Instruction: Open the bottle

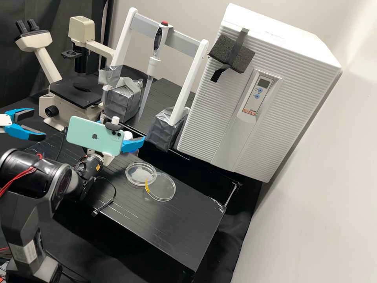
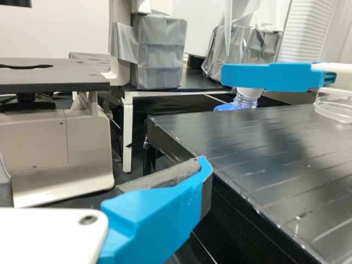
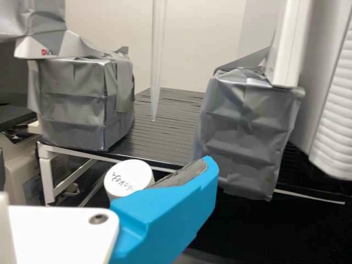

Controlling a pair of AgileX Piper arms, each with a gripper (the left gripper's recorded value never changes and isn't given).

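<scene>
— While the bottle stands by the counter's far edge, what could go wrong?
— Nothing braces it, I'd judge, so a twist on the white cap could spin or topple it. The left gripper hangs well apart, fingers spread, empty. The right gripper beside the cap is open, not gripping it.
— And contents?
— Bottle's hidden; both dishes look empty.

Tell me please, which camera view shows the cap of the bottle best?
The right wrist view: the white cap is close, its round, marked top facing the camera. The left wrist view shows it far off, from the side, above the clear bottle neck. In the high view most of its top shows beside the mint phone.
</scene>
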